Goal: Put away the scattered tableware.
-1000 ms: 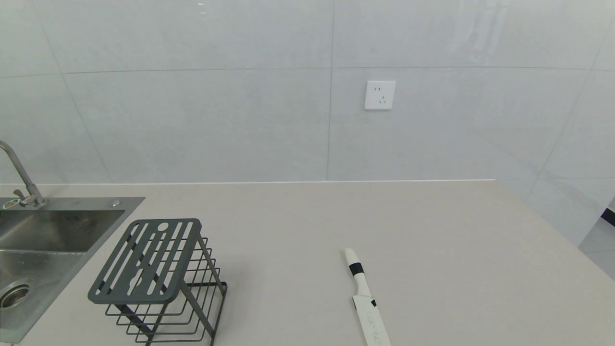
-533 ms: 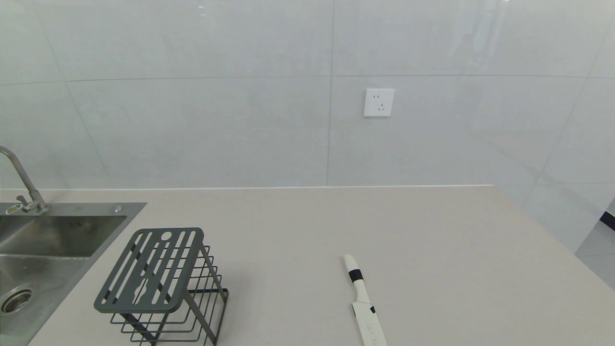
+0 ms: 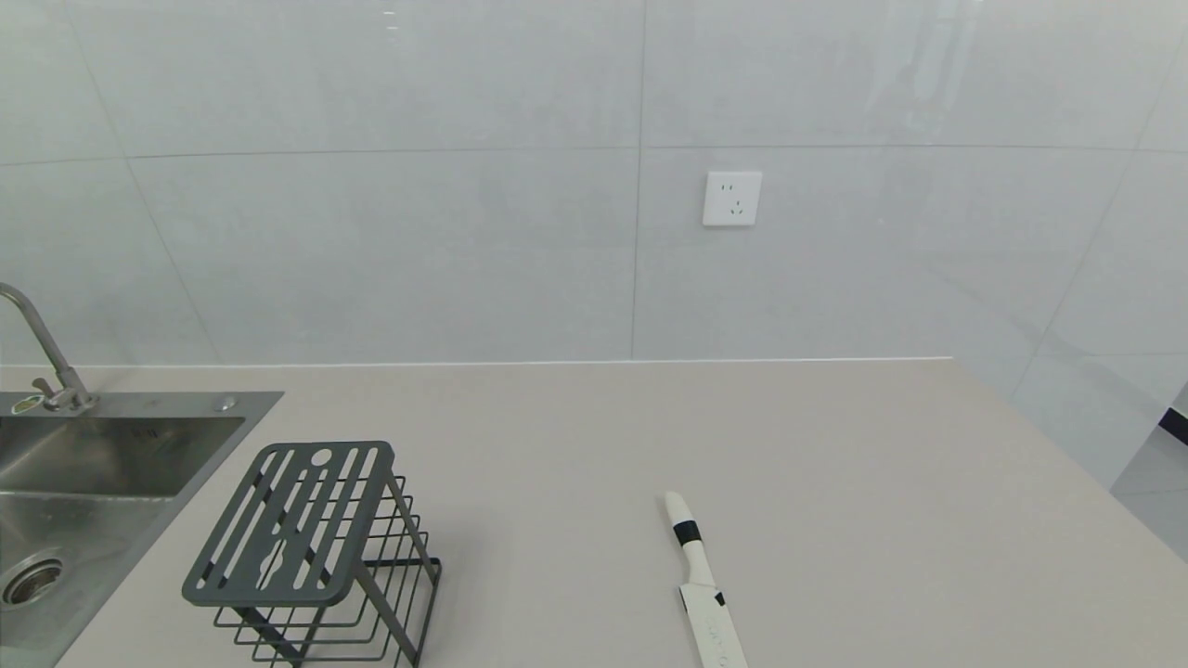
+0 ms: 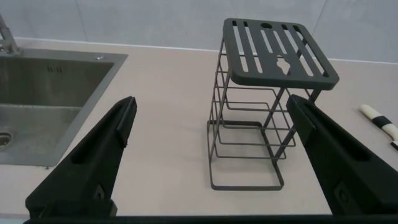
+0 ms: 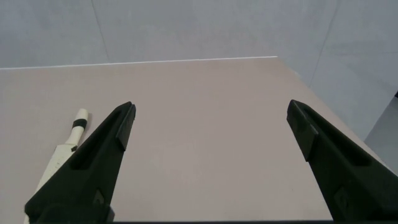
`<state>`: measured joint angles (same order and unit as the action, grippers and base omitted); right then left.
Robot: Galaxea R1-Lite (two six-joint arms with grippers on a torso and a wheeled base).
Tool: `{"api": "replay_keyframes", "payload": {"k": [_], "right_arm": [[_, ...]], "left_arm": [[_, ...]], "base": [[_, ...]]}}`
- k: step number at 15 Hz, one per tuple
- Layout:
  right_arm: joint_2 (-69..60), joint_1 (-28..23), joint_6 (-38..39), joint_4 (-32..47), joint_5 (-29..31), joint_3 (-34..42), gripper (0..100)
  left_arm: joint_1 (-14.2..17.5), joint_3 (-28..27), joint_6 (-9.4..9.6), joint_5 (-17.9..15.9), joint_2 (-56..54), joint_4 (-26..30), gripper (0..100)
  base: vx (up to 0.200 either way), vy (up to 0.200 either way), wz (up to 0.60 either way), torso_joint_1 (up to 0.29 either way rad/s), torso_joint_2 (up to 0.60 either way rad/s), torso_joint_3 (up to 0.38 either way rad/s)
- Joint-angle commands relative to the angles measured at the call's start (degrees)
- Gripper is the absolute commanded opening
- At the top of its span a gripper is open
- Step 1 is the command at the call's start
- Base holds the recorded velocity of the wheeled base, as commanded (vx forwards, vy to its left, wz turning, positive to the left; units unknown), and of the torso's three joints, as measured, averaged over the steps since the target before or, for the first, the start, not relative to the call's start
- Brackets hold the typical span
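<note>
**Mia:** Are the robot's jaws open?

**Tom:** Yes. The left gripper (image 4: 211,101) has its jaws wide apart. They hold nothing and touch nothing. The rack (image 4: 280,53) stands just past them.

**Mia:** And the other one?

**Tom:** The right gripper (image 5: 210,106) is wide open too. It holds nothing and hangs over the counter (image 5: 205,93).

**Mia:** Where is the knife?

**Tom:** The knife (image 3: 703,580) lies flat on the counter, to the right of the rack and well apart from it. Its white handle has a black band and points to the wall behind the rack.

**Mia:** Can the robot see all of it?

**Tom:** No. The end of the blade is cut off at the edge of the head view.

**Mia:** What else is there?

**Tom:** A sink (image 3: 167,402) with a tap (image 3: 37,339) sits to the left of the rack. A socket (image 3: 732,198) is on the wall, behind the rack and to its right.
</note>
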<state>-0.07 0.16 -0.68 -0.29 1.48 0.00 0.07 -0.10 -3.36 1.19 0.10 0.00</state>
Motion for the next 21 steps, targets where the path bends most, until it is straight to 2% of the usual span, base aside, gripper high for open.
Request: {"api": "replay_keyframes", "payload": {"k": [1, 2, 3, 4, 6, 7, 9, 10, 12, 13, 15, 16, 17, 21], "right_arm": [[0.07, -0.07, -0.28, -0.06, -0.16, 0.0, 100], [1.48, -0.33, -0.11, -1.55, -1.04, -7.82, 100], [8.25, 0.28, -0.55, -1.55, -2.44, -18.37, 100], [14.49, 1.69, -2.04, -0.85, -4.55, -24.26, 100], [25.74, 5.2, -6.35, 0.29, -11.76, -25.66, 100], [29.96, 5.82, -7.4, 0.38, -12.55, -26.28, 100], [49.82, 10.92, -15.05, 0.38, -12.73, -32.96, 100], [50.26, 11.18, -15.14, 0.38, -12.64, -33.13, 100], [66.87, 21.11, -15.75, 0.2, -8.68, -36.65, 100], [71.09, 24.28, -15.49, 0.03, -7.54, -37.35, 100], [77.42, 27.0, -15.49, -0.32, -7.45, -37.88, 100], [79.17, 28.23, -15.58, -1.38, -7.45, -37.27, 100], [79.97, 29.02, -15.66, -2.26, -7.54, -36.83, 100], [84.27, 32.36, -15.4, -6.91, -7.63, -38.23, 100]], "left_arm": [[0.01, 0.01, 0.02, 0.04, 0.08, 0.0, 100], [0.01, 0.01, -0.06, 0.04, 0.08, 0.0, 100], [0.01, 0.01, -0.06, -0.05, 0.08, 0.0, 100], [0.01, 0.01, 0.02, -0.05, 0.08, 0.0, 100], [0.01, 0.01, 0.11, -0.05, 0.08, 0.0, 100], [0.01, 0.01, 0.2, -0.05, 0.08, 0.0, 100], [0.01, 0.01, 0.38, -0.05, 0.08, 0.09, 100], [0.01, 0.01, 0.38, -0.05, 0.08, 0.09, 100], [0.01, 0.01, 0.64, -0.14, 0.08, 0.09, 100], [0.01, 0.01, 1.26, -0.32, 0.08, 0.09, 100], [0.01, 0.01, 1.26, -0.32, 0.08, 0.0, 100], [0.01, 0.01, 1.61, -0.4, 0.08, 0.0, 100], [0.01, 0.01, 2.84, -0.67, 0.08, 0.09, 100], [0.01, 0.01, 3.54, -1.55, 0.08, 0.18, 100]], "base": [[0.0, 0.0, 0.0, 0.0, 0.0, 0.0], [0.0, 0.0, 0.0, 0.0, 0.0, 0.0], [0.0, 0.0, 0.0, 0.0, 0.0, 0.0], [0.0, 0.0, 0.0, 0.0, 0.0, 0.0], [0.0, 0.0, 0.0, 0.0, 0.0, 0.0], [0.0, 0.0, 0.0, 0.0, 0.0, 0.0], [0.0, 0.0, 0.0, 0.0, 0.0, 0.0], [0.0, 0.0, 0.0, 0.0, 0.0, 0.0], [0.0, 0.0, 0.0, 0.0, 0.0, 0.0], [0.0, 0.0, 0.0, 0.0, 0.0, 0.0], [0.0, 0.0, 0.0, 0.0, 0.0, 0.0], [0.0, 0.0, 0.0, 0.0, 0.0, 0.0], [0.0, 0.0, 0.0, 0.0, 0.0, 0.0], [0.0, -0.05, 0.0, 0.001, 0.0, 0.001]]}}
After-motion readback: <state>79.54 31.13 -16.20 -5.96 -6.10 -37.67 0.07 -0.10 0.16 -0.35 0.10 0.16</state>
